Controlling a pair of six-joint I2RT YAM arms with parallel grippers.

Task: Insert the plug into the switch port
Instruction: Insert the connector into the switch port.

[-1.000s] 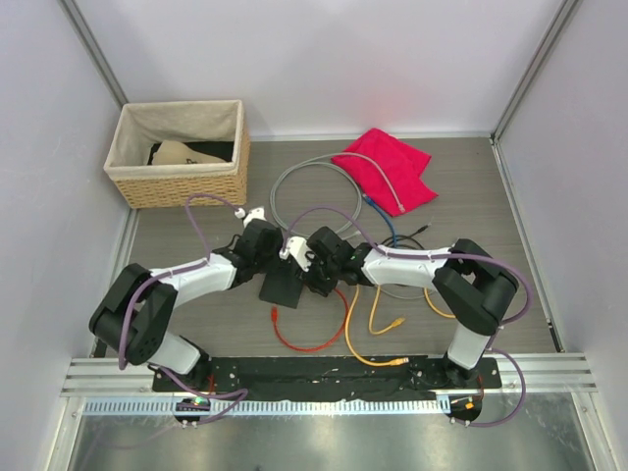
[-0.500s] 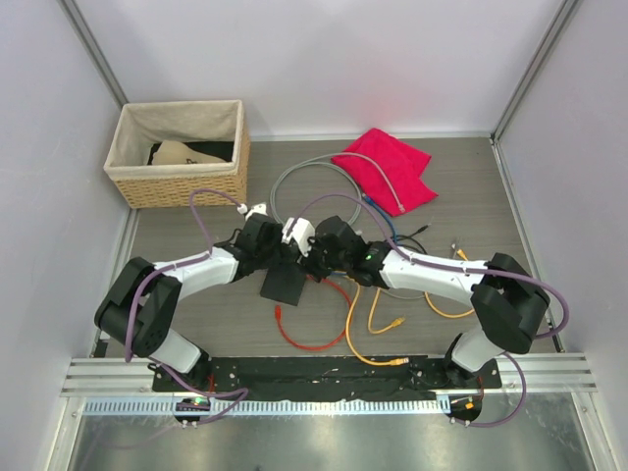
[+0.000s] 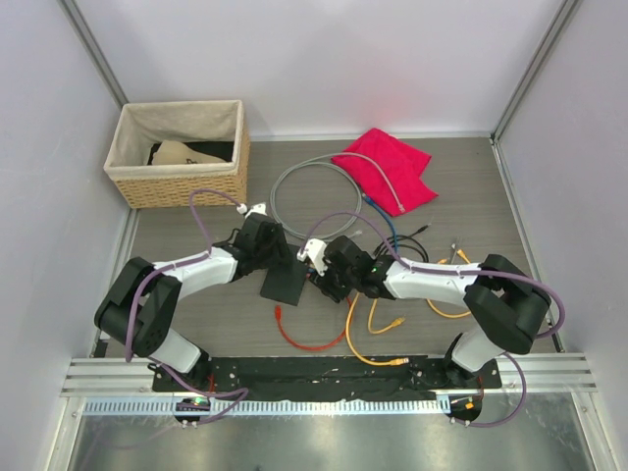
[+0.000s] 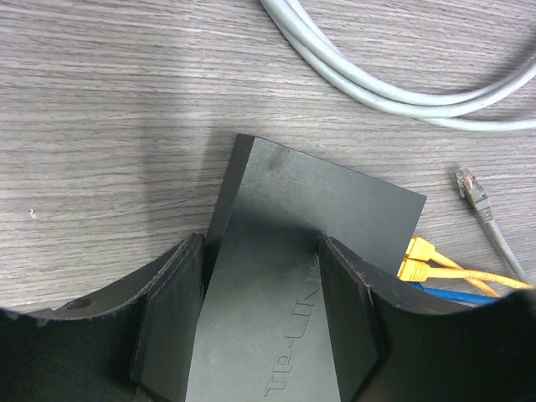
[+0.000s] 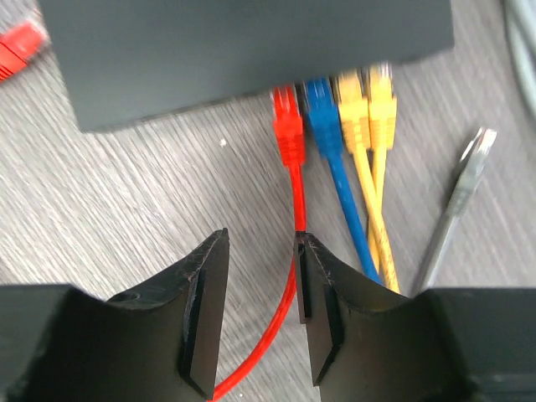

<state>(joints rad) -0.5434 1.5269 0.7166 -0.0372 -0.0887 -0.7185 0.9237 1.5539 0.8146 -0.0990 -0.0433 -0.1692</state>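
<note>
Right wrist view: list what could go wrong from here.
The red cable runs against a finger of the open right gripper; withdrawing could snag it and tug the red plug from the switch. The switch could also shift if the left gripper slips.

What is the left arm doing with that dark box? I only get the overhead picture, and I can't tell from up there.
Observer: The left gripper is steadying the dark box with its two fingers, one at a side edge and one on top.
Operator: Does anything go into the box?
Observer: Along one edge sit a red plug, a blue plug and two yellow plugs, side by side.
Operator: Is the right arm holding one?
Observer: No. The right gripper is open, and the red cable runs through the gap, close to one finger.
</note>
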